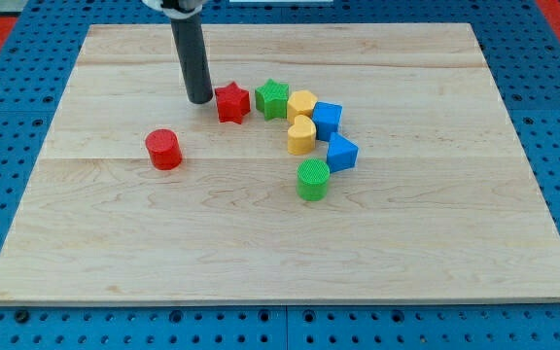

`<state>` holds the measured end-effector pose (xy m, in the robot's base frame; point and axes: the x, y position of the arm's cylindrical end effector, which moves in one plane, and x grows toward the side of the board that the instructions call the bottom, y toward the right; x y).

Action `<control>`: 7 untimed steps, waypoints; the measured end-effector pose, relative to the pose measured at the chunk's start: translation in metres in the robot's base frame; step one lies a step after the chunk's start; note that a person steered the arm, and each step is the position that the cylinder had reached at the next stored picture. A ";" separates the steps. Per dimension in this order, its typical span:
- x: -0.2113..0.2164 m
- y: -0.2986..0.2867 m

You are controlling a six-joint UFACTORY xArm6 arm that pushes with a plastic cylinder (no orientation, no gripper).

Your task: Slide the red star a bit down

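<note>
A: Report the position of my tip (200, 99).

B: My tip rests on the counter (436, 233) just beside the red star (231, 102), at the star's 9 o'clock. The rod rises straight toward the view's top. Whether tip and star actually touch cannot be resolved; any gap is very small.

A: State of the jaws?

B: The arm carries no jaws. It ends in a plain dark rod, so nothing opens or closes and nothing is held. The only possible contact is the rod's side against the red star.

A: Locate the red star on the counter.

B: It sits in the upper half of the counter, slightly toward the view's left of centre. At its 3 o'clock, just beside it, is the green star (272, 99).

A: List the remaining blocks.

B: A yellow block (302, 103) lies just beside the green star at its 3 o'clock. A yellow heart (301, 135) is directly at that block's 6 o'clock. A blue block (328, 119) touches the yellow pair on their 3 o'clock side. A second blue block (342, 153) lies at the first one's 5 o'clock. A green cylinder (313, 180) stands at the yellow heart's 6 o'clock. A red cylinder (163, 149) stands well apart, at the red star's 8 o'clock.
</note>
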<state>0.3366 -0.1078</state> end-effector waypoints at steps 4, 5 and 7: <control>-0.010 0.033; -0.005 0.033; 0.010 0.033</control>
